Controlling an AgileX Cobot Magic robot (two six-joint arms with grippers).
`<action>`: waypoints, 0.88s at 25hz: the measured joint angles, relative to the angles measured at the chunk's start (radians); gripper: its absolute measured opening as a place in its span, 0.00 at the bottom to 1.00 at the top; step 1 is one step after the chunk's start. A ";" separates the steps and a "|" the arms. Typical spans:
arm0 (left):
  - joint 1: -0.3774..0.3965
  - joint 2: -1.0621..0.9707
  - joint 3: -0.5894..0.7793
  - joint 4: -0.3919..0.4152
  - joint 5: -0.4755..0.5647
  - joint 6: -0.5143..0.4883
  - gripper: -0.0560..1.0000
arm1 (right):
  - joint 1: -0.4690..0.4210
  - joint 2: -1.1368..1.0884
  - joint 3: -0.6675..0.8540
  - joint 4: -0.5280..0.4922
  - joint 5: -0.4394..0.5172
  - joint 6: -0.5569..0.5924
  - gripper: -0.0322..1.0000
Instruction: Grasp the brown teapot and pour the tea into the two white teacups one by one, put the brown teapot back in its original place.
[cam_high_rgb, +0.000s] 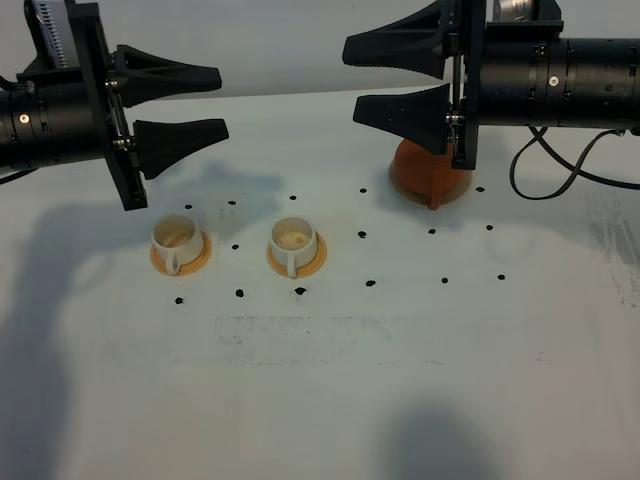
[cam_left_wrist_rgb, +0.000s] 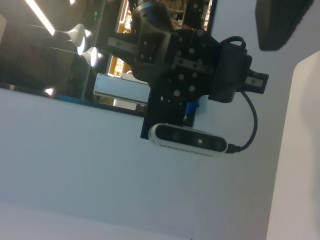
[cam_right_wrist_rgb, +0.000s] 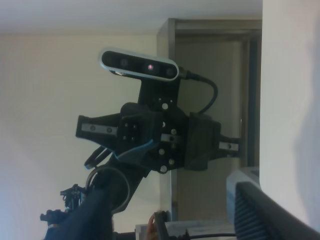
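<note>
The brown teapot (cam_high_rgb: 428, 176) stands at the back right of the white table, its top hidden behind my right gripper (cam_high_rgb: 350, 78). That gripper hovers above it, pointing left, open and empty. The two white teacups (cam_high_rgb: 177, 240) (cam_high_rgb: 293, 243) rest on orange saucers at the left and middle. My left gripper (cam_high_rgb: 222, 100) hangs open and empty above the left cup, pointing right. The cups' insides look pale, and the tea is hidden. The original place under the teapot cannot be made out. Each wrist view shows mostly the other arm, plus one or two dark fingers (cam_left_wrist_rgb: 285, 22) (cam_right_wrist_rgb: 270, 210).
Small black dots (cam_high_rgb: 300, 291) are scattered over the white table (cam_high_rgb: 330, 400). A black cable (cam_high_rgb: 540, 175) loops down behind the right arm. In the left wrist view the opposite arm's camera (cam_left_wrist_rgb: 190, 140) faces me.
</note>
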 joint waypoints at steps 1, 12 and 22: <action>0.000 0.000 0.000 0.000 0.000 0.000 0.47 | 0.000 0.000 0.000 0.000 0.000 0.000 0.53; 0.000 0.000 0.000 0.000 0.000 0.000 0.47 | 0.000 0.000 0.000 0.000 0.000 0.000 0.53; 0.000 0.000 0.000 0.000 0.000 0.000 0.47 | 0.000 0.000 0.000 0.000 0.000 0.000 0.53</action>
